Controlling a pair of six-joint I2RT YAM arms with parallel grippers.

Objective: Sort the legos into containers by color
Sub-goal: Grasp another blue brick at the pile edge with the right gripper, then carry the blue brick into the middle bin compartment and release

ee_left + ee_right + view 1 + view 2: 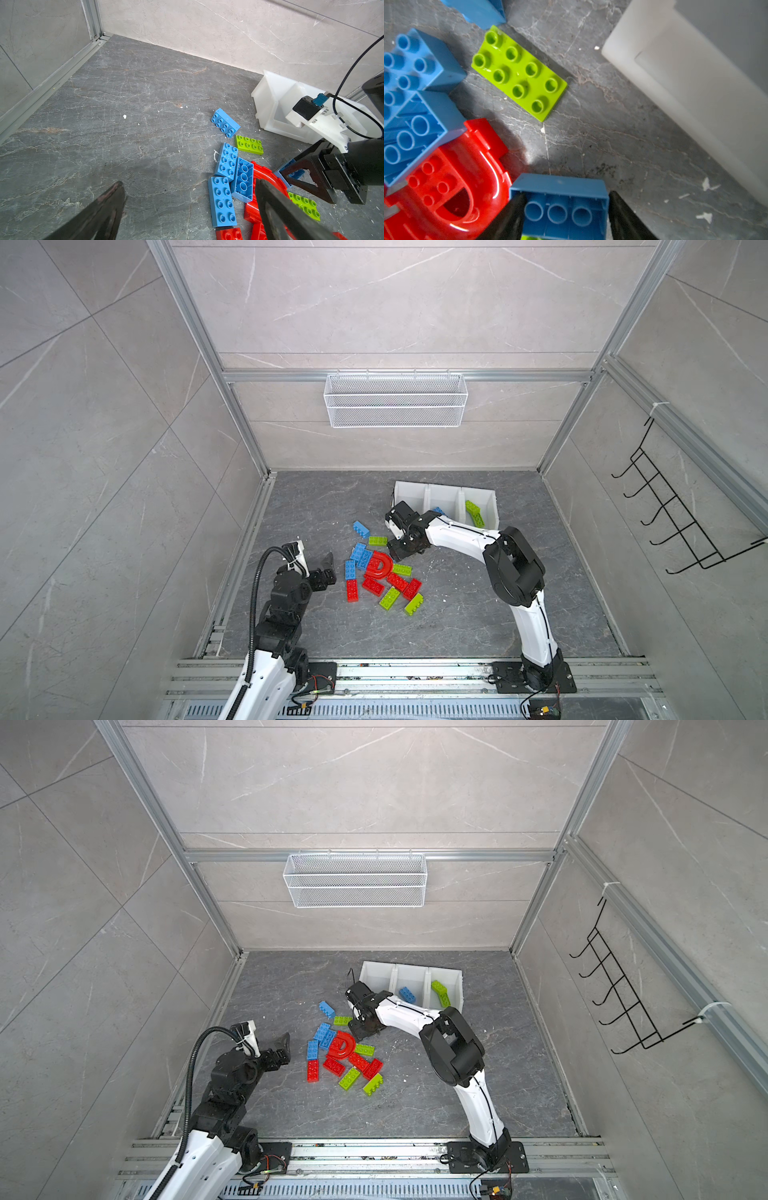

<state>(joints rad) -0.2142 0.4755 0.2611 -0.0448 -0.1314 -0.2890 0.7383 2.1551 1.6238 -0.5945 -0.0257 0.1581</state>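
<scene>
Both top views: legos [389, 598] crowd the red arch [379, 565]. The containers [446, 494] sit beyond it, with a blue one [407, 994] in the middle and greens [440, 992] at the far end.

Left wrist: my left jaws gape wide near the arch.

Right wrist: my right jaws clamp a blue brick [560, 207] beside the arch, hollow side to the camera, long axis jaw to jaw.

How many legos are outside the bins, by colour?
Blue legos: 5, including the blue lego between the right gripper's fingers
Green legos: 4
Red legos: 5, counting the arch
Total: 14 visible
</scene>
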